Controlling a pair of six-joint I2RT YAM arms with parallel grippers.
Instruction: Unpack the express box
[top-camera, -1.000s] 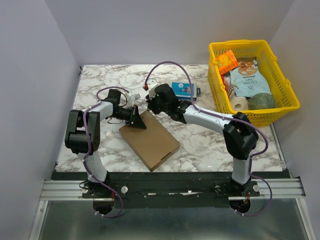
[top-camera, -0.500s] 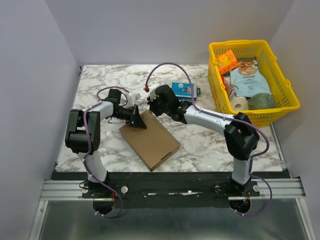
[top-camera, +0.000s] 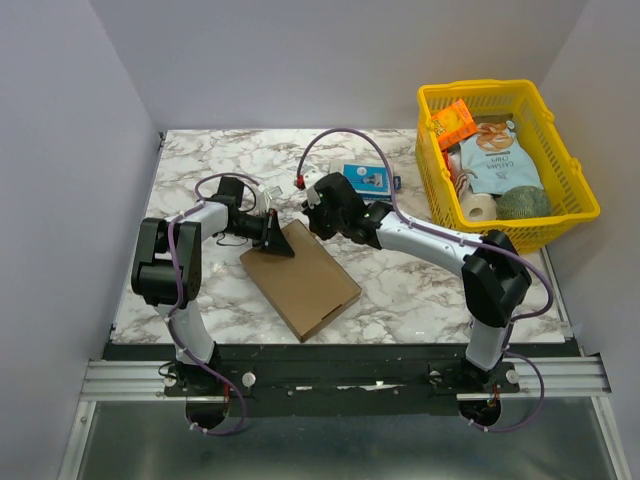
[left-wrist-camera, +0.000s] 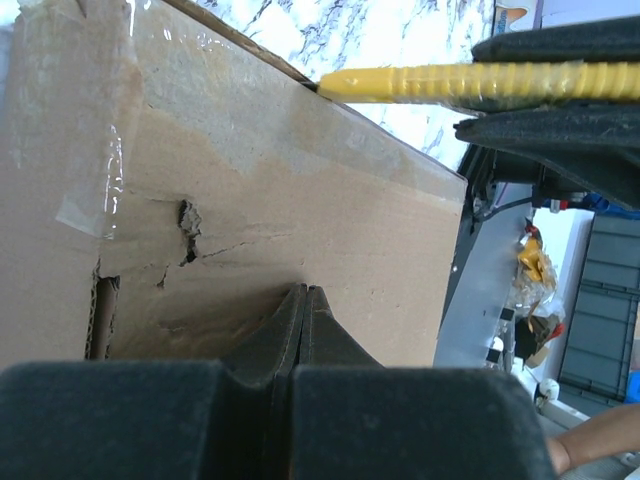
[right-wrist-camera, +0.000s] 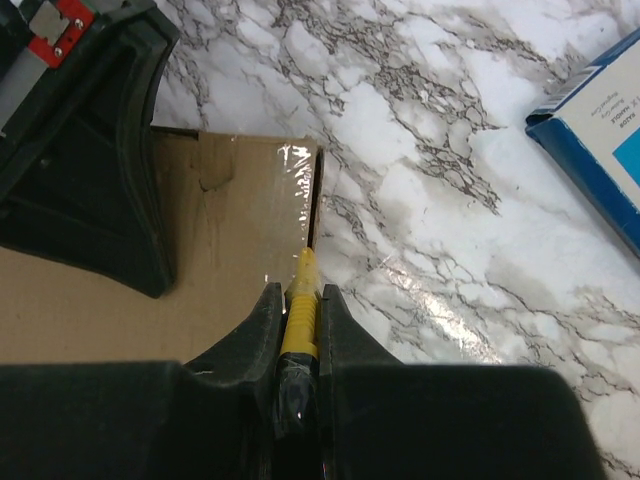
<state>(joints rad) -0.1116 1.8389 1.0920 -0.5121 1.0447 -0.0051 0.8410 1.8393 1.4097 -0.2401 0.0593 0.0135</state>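
Cardboard box (top-camera: 300, 278) flat on the marble table (top-camera: 420, 290), between the two arms, lid shut and taped. Left gripper (left-wrist-camera: 303, 298) with jaws pressed together on nothing, tips bearing down on the lid near its far left corner, beside a small tear (left-wrist-camera: 187, 218) in the board. Right gripper (right-wrist-camera: 297, 292) clamped on a yellow cutter (right-wrist-camera: 300, 320), tip at the clear tape (right-wrist-camera: 290, 200) over the far corner seam. Blue box (top-camera: 365, 179) just beyond on the table; yellow basket (top-camera: 480, 88) well apart at the right. Judged step: slitting the tape while pinning the box. Hazards, by cause: skating of the box across the smooth marble, from too light a hold at one corner only; pivoting about that corner under a sideways pull; slipping of the tip off the seam onto the marble, from too shallow an angle; tearing of the board rather than the tape, from too deep a thrust, with possible damage to hidden contents; twisting of the thin cutter between the pads, from drag in the tape; collision of the two grippers, close together over the same corner. Blade itself too small to make out.
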